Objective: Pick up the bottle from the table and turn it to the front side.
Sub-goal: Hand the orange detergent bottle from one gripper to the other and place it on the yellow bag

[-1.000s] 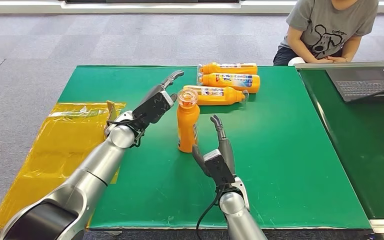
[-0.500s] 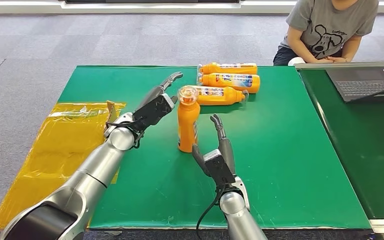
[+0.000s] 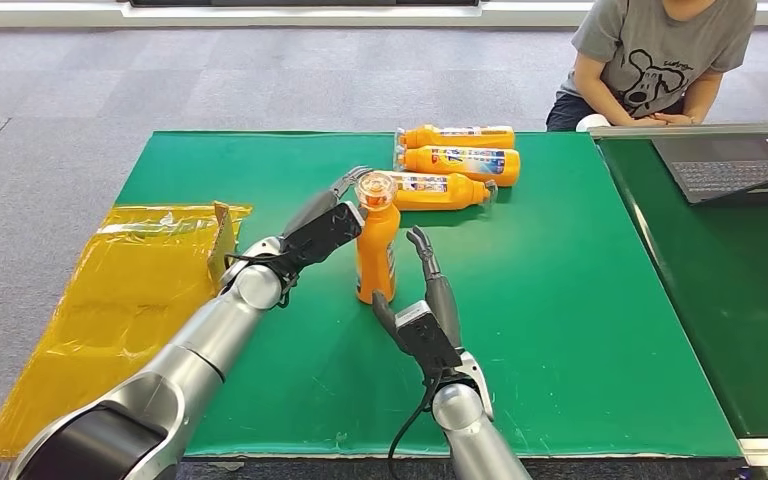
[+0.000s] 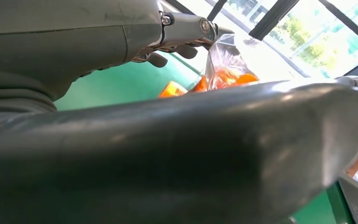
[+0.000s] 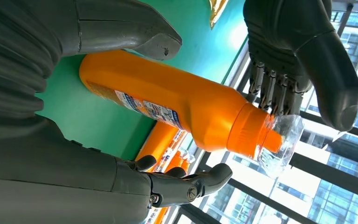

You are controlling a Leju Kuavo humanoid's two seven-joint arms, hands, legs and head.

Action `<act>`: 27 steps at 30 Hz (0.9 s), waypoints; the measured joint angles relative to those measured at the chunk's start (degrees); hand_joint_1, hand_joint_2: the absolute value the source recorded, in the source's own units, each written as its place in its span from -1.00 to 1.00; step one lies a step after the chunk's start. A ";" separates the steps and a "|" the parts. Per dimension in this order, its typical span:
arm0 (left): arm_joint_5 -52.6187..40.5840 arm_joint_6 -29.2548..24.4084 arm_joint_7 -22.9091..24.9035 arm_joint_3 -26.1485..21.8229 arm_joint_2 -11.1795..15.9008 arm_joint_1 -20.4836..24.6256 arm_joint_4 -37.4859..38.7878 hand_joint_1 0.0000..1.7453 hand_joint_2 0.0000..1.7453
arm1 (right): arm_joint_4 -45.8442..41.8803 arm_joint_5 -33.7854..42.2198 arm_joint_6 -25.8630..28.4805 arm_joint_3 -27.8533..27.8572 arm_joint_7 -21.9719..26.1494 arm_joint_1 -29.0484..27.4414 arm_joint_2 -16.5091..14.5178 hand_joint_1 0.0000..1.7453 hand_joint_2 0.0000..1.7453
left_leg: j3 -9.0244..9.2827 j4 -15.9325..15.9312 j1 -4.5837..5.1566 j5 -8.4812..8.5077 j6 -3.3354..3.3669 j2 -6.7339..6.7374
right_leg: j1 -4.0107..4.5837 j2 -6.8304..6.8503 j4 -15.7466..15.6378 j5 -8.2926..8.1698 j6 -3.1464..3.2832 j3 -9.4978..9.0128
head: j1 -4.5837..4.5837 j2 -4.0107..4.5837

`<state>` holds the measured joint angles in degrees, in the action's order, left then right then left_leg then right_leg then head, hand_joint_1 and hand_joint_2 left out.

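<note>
A grey carpeted floor (image 3: 160, 80) surrounds a green cloth-covered worktop (image 3: 580, 300), with a crinkled yellow plastic sheet (image 3: 120, 290) lying on the worktop's left edge. Near the middle of the worktop stands an upright orange plastic bottle (image 3: 375, 250) with a clear domed cap; a printed label with blue and white patches runs along its side, its writing too small to read. The left hand (image 3: 325, 225) reaches in beside the bottle's upper part, fingers stretched out towards the cap; whether they touch it cannot be told. The right hand (image 3: 422, 305) sits just beside the bottle's body on its other side, fingers spread apart and holding nothing, thumb and fingers bracketing the bottle in the right wrist view. Three more orange bottles (image 3: 457, 163) of the same kind lie on their sides at the far edge. A person in a grey printed T-shirt (image 3: 650, 55) sits beyond the far right corner, near a dark open laptop (image 3: 730, 165).
</note>
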<state>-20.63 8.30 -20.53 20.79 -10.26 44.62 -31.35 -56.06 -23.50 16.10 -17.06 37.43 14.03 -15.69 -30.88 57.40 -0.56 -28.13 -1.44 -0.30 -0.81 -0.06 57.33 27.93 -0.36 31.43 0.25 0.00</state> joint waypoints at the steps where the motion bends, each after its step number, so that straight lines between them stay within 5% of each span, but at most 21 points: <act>1: 0.00 0.02 -0.03 0.00 -0.10 0.11 0.42 -1.00 -1.00 | 0.00 0.13 0.08 -0.10 0.01 0.01 0.00 -1.00 1.00 | 0.00 0.00 0.00 0.00 0.00 0.00 | 0.00 0.00 0.00 0.00 0.00 0.00 | 0.01 0.00; 17: 1.12 0.11 -0.59 -0.31 -2.26 1.94 4.28 -1.00 -1.00 | 0.02 0.33 0.18 -1.66 0.10 0.15 0.00 -1.00 1.00 | 0.00 0.00 0.00 0.00 -0.01 0.00 | 0.00 0.01 0.01 0.00 0.00 0.00 | -0.01 0.00; 21: 1.28 0.10 -0.63 -0.43 -2.45 2.29 4.86 -1.00 1.00 | 0.02 0.42 0.16 -1.73 0.10 0.16 0.00 -1.00 1.00 | 0.00 0.00 0.00 0.01 -0.01 0.00 | 0.00 0.01 0.02 0.00 0.00 0.00 | -0.01 0.00; 23: 1.55 -0.02 -0.74 -0.51 -2.54 2.37 5.02 -0.94 1.00 | 0.03 0.58 0.08 -1.75 0.11 0.17 0.00 -1.00 1.00 | 0.00 0.00 0.00 0.01 -0.01 0.00 | 0.00 0.01 0.02 0.00 0.00 0.00 | -0.01 0.00; 27: 1.99 -0.43 -1.55 -1.01 -2.98 2.38 5.21 1.00 1.00 | 0.34 1.00 -0.10 -1.86 0.64 0.23 0.00 -1.00 1.00 | 0.00 0.00 0.00 0.01 -0.01 0.00 | 0.00 0.01 0.02 0.00 0.00 0.00 | 0.01 0.00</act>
<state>-18.65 7.87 -22.08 19.78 -13.24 47.00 -26.14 -55.72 -22.50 16.00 -18.93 38.07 14.26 -15.69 -30.88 57.40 -0.56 -28.12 -1.44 -0.30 -0.80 -0.04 57.35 27.93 -0.36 31.43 0.25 0.00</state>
